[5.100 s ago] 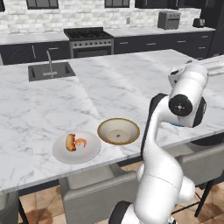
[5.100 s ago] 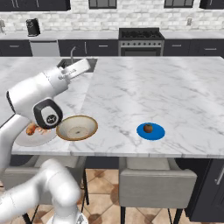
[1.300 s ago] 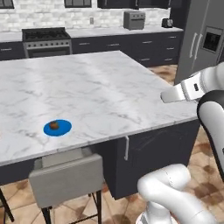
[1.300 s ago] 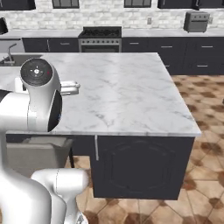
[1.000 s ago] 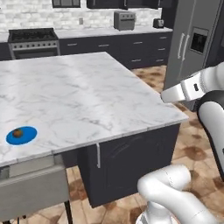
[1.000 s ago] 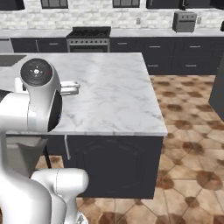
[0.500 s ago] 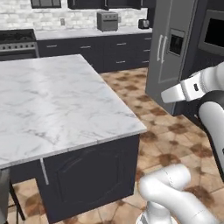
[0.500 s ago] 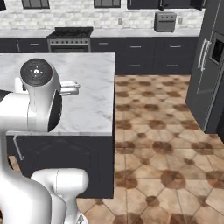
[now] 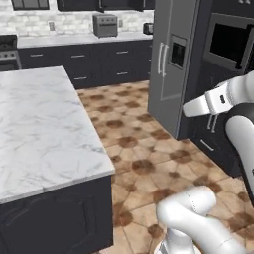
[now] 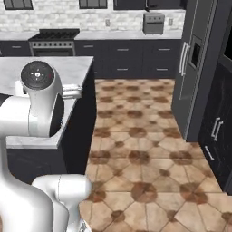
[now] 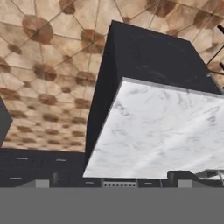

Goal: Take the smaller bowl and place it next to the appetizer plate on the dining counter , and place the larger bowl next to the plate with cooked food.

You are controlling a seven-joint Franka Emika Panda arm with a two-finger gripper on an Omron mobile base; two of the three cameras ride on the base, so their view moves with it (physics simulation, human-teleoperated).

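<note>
A dark-cabinet kitchen with a brown tiled floor point(image 9: 144, 149) surrounds the white marble dining counter point(image 9: 39, 129), whose end corner sits at about 7 o'clock in the left base view and at 9 o'clock in the right base view point(image 10: 72, 68). A tall grey refrigerator point(image 9: 173, 59) stands at 1 o'clock in the left base view, with a wall oven point(image 9: 229, 42) just beside it at 2 o'clock; a toaster point(image 9: 105, 25) rests on the back worktop at 12 o'clock, and a range point(image 10: 54, 38) shows at 11 o'clock in the right base view. The hand view looks down on the counter's corner point(image 11: 162, 131) and its dark base, the marble lying directly ahead of the tool point(image 11: 112, 181), whose two dark tips sit wide apart at 6 o'clock with nothing between them. The part of the counter in view carries no bowl or plate that can be made out. The white arm point(image 9: 213, 99) reaches across at 3 o'clock in the left base view.
</note>
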